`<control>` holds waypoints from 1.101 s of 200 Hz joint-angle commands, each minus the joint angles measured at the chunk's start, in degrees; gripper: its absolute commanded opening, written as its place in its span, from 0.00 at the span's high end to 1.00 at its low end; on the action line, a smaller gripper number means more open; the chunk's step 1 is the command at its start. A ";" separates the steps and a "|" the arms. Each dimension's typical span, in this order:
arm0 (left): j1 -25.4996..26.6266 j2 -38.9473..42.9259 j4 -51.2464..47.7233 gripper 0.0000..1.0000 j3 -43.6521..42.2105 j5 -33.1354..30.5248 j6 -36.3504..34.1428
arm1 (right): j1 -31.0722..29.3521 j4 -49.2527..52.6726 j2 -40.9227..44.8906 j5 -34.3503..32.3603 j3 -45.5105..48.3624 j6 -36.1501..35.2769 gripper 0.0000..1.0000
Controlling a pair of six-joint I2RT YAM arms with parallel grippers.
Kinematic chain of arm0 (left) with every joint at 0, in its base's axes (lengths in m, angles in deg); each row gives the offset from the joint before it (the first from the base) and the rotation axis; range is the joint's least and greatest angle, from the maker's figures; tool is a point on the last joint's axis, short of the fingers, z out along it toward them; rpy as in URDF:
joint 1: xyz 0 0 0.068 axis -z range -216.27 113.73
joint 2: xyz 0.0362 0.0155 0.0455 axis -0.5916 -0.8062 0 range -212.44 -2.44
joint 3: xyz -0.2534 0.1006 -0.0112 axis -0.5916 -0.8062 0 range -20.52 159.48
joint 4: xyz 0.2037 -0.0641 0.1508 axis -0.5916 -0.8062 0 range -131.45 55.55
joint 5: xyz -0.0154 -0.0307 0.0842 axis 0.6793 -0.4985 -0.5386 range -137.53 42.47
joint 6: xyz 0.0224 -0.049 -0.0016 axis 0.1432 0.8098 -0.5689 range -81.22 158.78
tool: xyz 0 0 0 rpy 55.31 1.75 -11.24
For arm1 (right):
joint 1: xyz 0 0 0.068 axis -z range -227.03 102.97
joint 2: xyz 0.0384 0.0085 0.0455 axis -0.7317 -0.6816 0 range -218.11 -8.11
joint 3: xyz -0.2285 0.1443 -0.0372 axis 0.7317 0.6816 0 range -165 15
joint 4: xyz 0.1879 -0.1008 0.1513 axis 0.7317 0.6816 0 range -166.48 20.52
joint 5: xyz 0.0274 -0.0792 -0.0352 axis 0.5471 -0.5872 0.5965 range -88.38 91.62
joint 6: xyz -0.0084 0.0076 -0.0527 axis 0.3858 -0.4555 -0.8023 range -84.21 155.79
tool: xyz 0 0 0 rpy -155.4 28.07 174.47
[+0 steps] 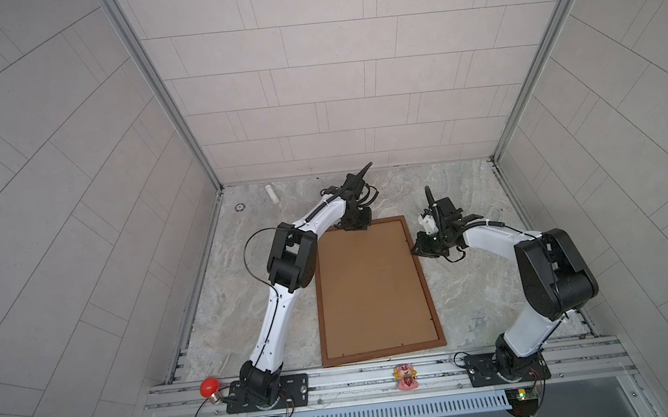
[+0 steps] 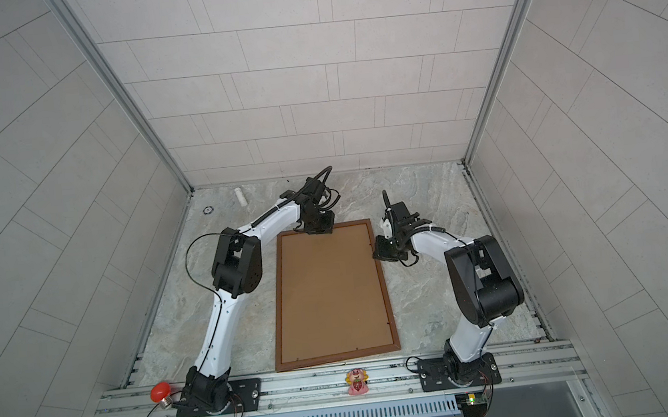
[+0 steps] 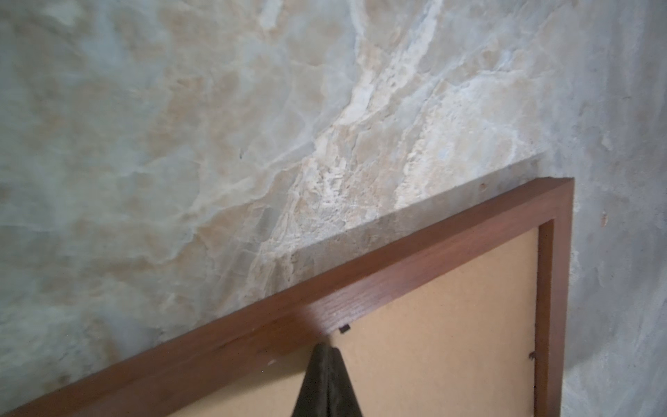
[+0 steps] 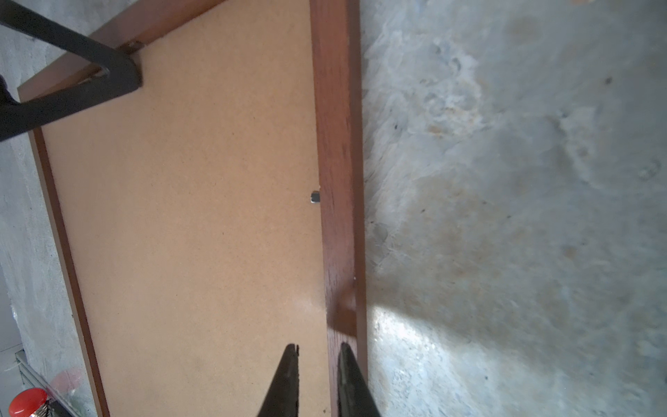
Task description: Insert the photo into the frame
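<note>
Frame (image 4: 339, 162) is lying back-up mid-table (image 1: 478, 287), short end nearing the front edge, brown backing board (image 1: 369, 289) showing | left gripper (image 3: 326, 361) is staying-free clenched, empty, tips resting on board beside far rail | right gripper (image 4: 317, 352) is straddling right rail's inner edge, jaws slightly parted, grasping nothing.

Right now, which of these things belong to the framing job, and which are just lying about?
Job in hand: frame; brown backing board lying inside it; left pincer, shut, at the frame's far edge; right pincer at its right side.

Lying about: red bulb; pink toy; white tube; small dark ring.
</note>
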 commanded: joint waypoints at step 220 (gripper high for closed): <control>-7.52 38.06 4.37 1.00 -49.11 11.27 6.30 | -11.20 17.56 -36.27 -8.80 -56.70 -3.46 1.00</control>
